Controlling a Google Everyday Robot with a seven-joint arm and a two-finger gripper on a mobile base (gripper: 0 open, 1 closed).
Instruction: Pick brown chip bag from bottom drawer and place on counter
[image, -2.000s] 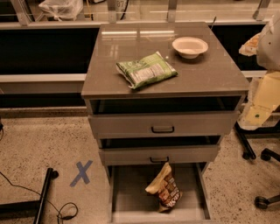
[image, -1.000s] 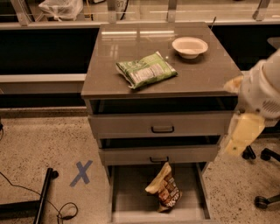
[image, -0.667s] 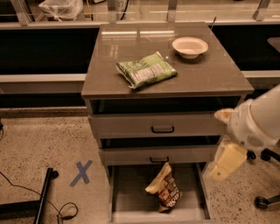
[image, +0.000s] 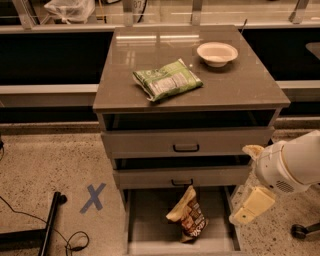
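The gripper (image: 252, 205) is held at the bottom drawer's (image: 150, 220) right edge, apart from the brown bag (image: 189, 219) lying inside the drawer. Its grip is fully open.

Lab: taped cross (image: 93, 197), end effector (image: 248, 207) beside drawer (image: 150, 227)

Speckled terrazzo floor (image: 45, 160), blue X (image: 93, 197)
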